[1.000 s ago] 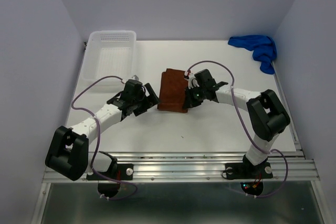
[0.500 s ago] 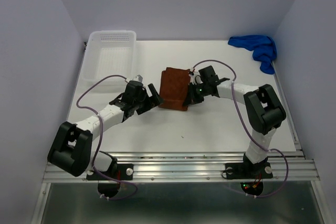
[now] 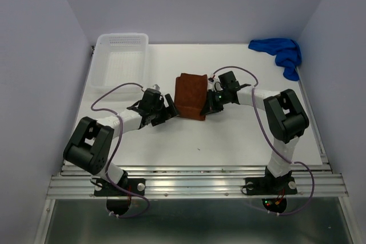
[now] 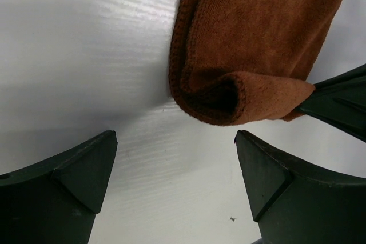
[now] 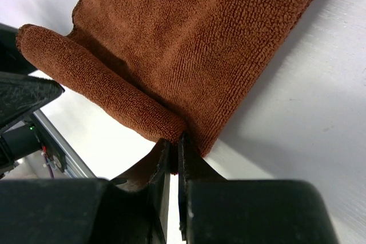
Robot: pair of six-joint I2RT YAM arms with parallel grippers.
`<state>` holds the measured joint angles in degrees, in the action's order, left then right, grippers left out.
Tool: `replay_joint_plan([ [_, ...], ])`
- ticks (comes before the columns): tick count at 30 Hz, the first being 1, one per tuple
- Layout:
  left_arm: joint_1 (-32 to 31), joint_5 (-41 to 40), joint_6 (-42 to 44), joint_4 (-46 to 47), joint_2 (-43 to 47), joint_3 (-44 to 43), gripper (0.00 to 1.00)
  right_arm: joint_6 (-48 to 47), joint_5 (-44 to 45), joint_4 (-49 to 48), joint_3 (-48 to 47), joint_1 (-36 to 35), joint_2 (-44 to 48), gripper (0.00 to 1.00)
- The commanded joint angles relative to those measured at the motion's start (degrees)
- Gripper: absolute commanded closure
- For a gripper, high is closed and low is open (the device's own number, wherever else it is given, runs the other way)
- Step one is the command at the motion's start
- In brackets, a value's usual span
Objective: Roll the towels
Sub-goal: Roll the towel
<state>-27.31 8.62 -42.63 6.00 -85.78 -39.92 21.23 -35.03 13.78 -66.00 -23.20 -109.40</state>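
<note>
left end effector: wide apart, empty, just beside the rolled edge | right end effector: clamped on rust-brown towel, middle of desk | blue towel: bunched, far right corner

Left tool and right tool flank the rust-brown towel; the blue towel lies far right.

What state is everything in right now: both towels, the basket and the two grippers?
rust-brown towel: near edge curled into a first roll, the rest lying flat.
blue towel: bunched in the far right corner, not rolled, nothing touching it.
white basket: upright at far left, nothing seen inside.
left gripper: open, just short of the roll's left end.
right gripper: shut on the rust-brown towel at the roll's right end.
</note>
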Motion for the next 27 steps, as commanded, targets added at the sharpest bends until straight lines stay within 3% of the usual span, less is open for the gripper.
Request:
replay_joint_plan([
  [1, -0.29, -0.63, 1.50, 2.70, -2.02, -3.41, 0.04, -0.40, -0.13, -0.25, -2.56, 0.35, -0.54, 0.99],
  [8, -0.38, 0.79, 1.41, 6.13, -4.48, -4.20, 0.06, -1.81, 1.54, 1.24, -3.52, 0.35, -1.34, 0.99],
  [13, -0.29, -0.36, 1.59, 5.08, -8.78, -6.39, 0.14, -2.34, 1.37, 1.34, -3.88, 0.35, -1.69, 0.99],
  [16, -0.37, -0.36, 1.76, 4.46, -11.95, -8.33, 0.23, -3.21, 1.80, 1.95, -4.05, 0.35, -2.04, 0.99],
  [21, -0.55, -1.24, 2.11, 2.36, -14.59, -10.08, 0.46, -5.23, 1.89, 1.95, -3.88, 0.35, -1.25, 0.98],
  [23, -0.73, -1.24, 2.81, 1.82, -14.94, -10.35, 0.53, -7.25, 2.42, 2.04, -3.88, 0.35, -0.90, 0.90],
  [24, -0.99, -1.24, 3.08, 1.56, -15.47, -10.44, 0.62, -8.04, 2.68, 2.13, -3.96, 0.35, -0.55, 0.87],
  [27, -1.69, -1.94, 4.13, -0.54, -17.22, -12.10, 0.67, -12.70, 2.51, 2.04, -4.14, 0.35, 1.73, 0.77],
])
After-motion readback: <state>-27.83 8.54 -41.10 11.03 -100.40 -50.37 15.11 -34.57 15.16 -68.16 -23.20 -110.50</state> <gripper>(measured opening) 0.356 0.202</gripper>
